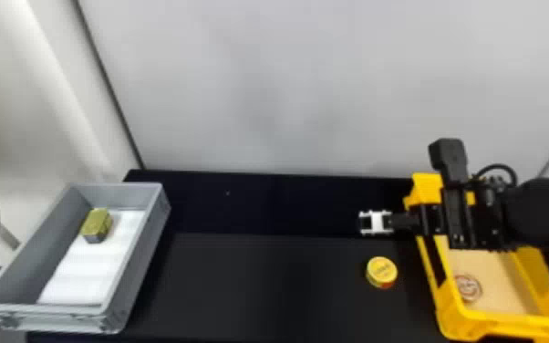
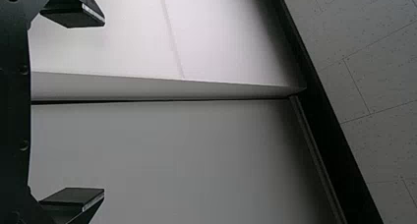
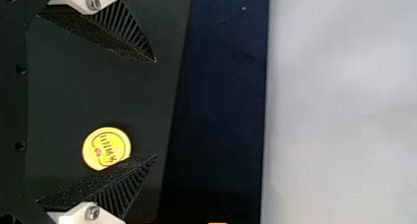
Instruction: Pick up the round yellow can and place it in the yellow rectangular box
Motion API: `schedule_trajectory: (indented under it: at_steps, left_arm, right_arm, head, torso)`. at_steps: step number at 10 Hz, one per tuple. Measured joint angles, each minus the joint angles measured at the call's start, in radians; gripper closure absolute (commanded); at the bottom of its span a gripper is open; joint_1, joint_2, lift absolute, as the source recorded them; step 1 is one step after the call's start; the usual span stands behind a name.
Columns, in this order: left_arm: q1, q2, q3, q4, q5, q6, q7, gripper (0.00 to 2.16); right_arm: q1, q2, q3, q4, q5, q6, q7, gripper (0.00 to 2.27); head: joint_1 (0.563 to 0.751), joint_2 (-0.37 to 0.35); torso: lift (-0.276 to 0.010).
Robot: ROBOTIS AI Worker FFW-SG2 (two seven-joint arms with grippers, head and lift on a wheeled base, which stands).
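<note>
Round yellow can (image 1: 381,270) sits on black tabletop (image 1: 264,283);
dark-marked yellow lid, side partly red; right gripper (image 1: 380,222) gapes wide, empty.

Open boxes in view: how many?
2: grey box at the left, yellow box at the right, the latter partly hidden by the right arm.
</note>
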Motion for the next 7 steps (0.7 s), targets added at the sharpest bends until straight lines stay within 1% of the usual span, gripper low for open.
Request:
schedule_trajectory:
  at_steps: [1,2,3,6,7]
  left_arm:
    - [-0.001,-0.002,-0.002,0.002,0.000,-0.004,0.000,0.07]
    - [-0.002,-0.002,-0.003,0.003,0.001,-0.006,0.000,0.07]
    - [-0.004,-0.003,-0.006,0.005,0.002,-0.008,0.000,0.07]
    - [-0.011,-0.006,-0.013,0.011,0.003,-0.014,0.000,0.07]
    - [-0.012,-0.006,-0.014,0.011,0.003,-0.015,0.000,0.07]
  right_arm:
    - [0.000,-0.016,0.026,0.044,0.024,-0.023,0.042,0.00]
    - [0.000,-0.021,0.045,0.086,0.080,-0.044,0.108,0.00]
    - [-0.003,-0.016,0.057,0.127,0.168,-0.061,0.197,0.00]
    - [-0.020,0.030,0.067,0.238,0.518,-0.123,0.495,0.00]
    - [-0.025,0.049,0.062,0.273,0.622,-0.148,0.574,0.00]
  head:
    - [0.694,0.054]
    - [0.694,0.054]
    - [0.694,0.054]
    - [0.694,0.054]
    - [0.694,0.054]
  torso:
    - [-0.003]
    - [-0.003]
    - [-0.003]
    - [-0.003]
    - [-0.003]
